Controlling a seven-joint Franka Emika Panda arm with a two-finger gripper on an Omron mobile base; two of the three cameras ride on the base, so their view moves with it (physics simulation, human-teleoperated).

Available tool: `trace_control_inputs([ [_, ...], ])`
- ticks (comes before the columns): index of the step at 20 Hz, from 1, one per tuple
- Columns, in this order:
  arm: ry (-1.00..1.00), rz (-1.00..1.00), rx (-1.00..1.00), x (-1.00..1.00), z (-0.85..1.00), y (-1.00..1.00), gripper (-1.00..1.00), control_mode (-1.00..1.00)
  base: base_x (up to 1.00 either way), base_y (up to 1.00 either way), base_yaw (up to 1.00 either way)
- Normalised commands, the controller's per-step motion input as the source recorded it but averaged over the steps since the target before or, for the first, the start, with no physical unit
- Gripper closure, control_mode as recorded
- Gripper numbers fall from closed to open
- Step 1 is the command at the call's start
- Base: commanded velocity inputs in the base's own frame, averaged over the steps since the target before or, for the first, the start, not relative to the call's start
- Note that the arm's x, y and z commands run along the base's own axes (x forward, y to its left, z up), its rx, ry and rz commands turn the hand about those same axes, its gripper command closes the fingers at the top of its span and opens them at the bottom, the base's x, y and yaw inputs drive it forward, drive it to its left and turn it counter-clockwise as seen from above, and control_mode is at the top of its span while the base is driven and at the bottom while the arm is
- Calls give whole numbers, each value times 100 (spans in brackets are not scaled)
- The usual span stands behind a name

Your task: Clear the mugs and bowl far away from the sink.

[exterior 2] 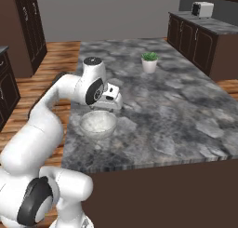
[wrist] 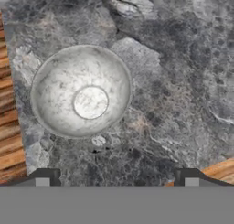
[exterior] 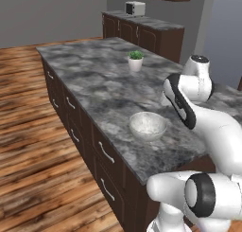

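The bowl (exterior: 148, 125), pale, marbled and shallow, rests upright on the dark marble island counter (exterior: 94, 79) close to its near edge. In the right base view the bowl (exterior 2: 98, 124) lies just in front of and below my hand. Looking straight down, the hand view has the bowl (wrist: 82, 91) left of centre and empty. My gripper (wrist: 118, 178) hovers above the counter beside the bowl, open, with nothing between its fingertips (wrist: 45, 177). The mugs and the sink are out of view.
A white pot with a green plant (exterior: 135, 61) stands farther back on the island (exterior 2: 149, 63). A white appliance (exterior: 135, 8) sits on the rear counter. The island's edge drops to wood floor (exterior: 33, 146) on the left.
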Motion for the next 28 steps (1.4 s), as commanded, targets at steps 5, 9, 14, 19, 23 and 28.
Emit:
trace_control_inputs([
  [5,-8,20,-15,-100,65,60,-100,-100,0,0,0],
  [9,-22,6,-5,-100,22,16,-100,-100,0,0,0],
  [14,-25,-7,6,-87,31,0,-100,-100,0,0,0],
  [19,-6,-2,10,-58,61,6,-100,-100,0,0,0],
  [23,1,0,3,-31,98,10,-100,-100,0,0,0],
  [28,25,2,-2,-20,47,9,-100,-100,0,0,0],
])
